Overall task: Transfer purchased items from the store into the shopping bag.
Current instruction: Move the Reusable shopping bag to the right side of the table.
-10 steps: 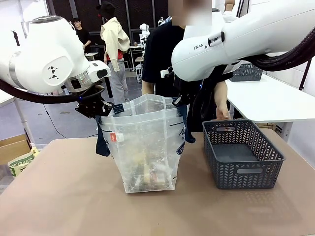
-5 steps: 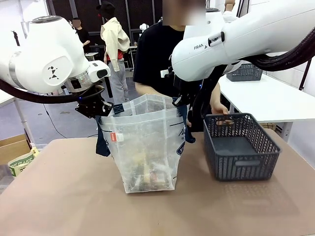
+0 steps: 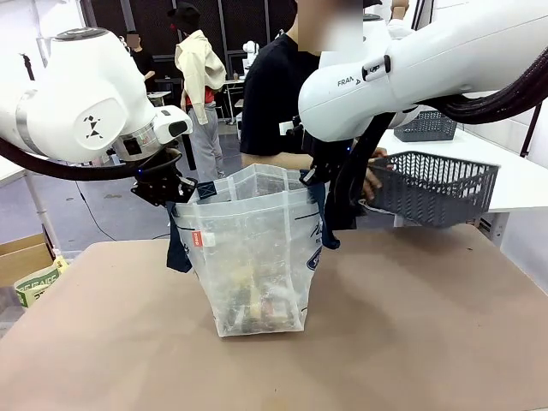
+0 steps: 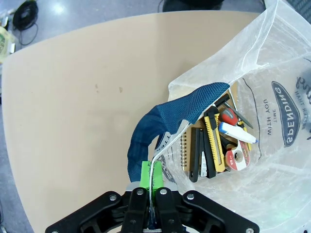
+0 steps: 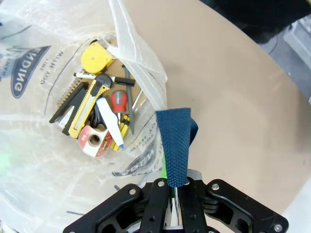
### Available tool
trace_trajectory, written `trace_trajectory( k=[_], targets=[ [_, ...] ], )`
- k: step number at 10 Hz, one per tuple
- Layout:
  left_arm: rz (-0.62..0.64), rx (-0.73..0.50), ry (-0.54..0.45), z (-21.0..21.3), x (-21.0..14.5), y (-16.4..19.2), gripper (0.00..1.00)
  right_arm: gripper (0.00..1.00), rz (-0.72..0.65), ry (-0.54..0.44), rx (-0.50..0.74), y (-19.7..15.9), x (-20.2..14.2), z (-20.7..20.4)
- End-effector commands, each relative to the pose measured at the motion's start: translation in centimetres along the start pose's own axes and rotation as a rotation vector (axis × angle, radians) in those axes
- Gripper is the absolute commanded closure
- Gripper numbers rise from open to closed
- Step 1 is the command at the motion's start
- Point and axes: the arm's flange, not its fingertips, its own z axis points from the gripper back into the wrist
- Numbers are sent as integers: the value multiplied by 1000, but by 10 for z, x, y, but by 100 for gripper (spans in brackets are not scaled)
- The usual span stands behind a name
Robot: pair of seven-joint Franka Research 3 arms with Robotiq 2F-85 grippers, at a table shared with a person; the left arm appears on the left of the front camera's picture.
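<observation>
Translucent plastic caught the light in the front view: the shopping bag [image 3: 253, 257] stood upright on the brown surface [image 3: 411, 342], its mouth stretched open between the two arms. The left end effector [image 3: 175, 190] pinched the bag's left corner, and a navy strap handle [image 3: 178, 244] drooped below it, next to a small red tag [image 3: 198, 239]. The right end effector [image 3: 318, 174] sat at the opposite corner, too dark from there to judge its jaws. Behind the bag, the person's hand [image 3: 374, 175] held a dark grey mesh basket [image 3: 437, 184] up off the surface.

Over to the left wrist view! The left end effector [image 4: 150, 171] was squeezed narrow, with its green pads [image 4: 145, 174] clamped on the bag's thin rim and the strap arching just above. Down in the bag lay the purchased items [image 4: 198, 158]: a yellow utility knife [image 4: 212, 141], a red-handled screwdriver [image 4: 227, 116], a white marker [image 4: 236, 133], a roll of tape [image 4: 235, 156] and a brown spiral-bound pad [image 4: 186, 153] underneath.

Then the right wrist view: the right end effector [image 5: 171, 185] was closed tight on the other navy strap [image 5: 176, 141], which rose from between its fingers. The pile sat at the bag's bottom, with a yellow tape measure [image 5: 95, 58] at its far end.
</observation>
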Motion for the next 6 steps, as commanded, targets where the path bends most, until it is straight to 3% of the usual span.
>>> trace_trajectory(
  k=[1,3,6],
  targets=[
    [40,-45,-21,6,-1,-8,100,100,-167,25,64,12,11,4],
    [75,-102,-78,14,2,-24,100,100,-328,39,86,25,29,8],
    [46,-197,-107,11,12,-44,100,100,-396,8,114,31,61,5]
  ],
)
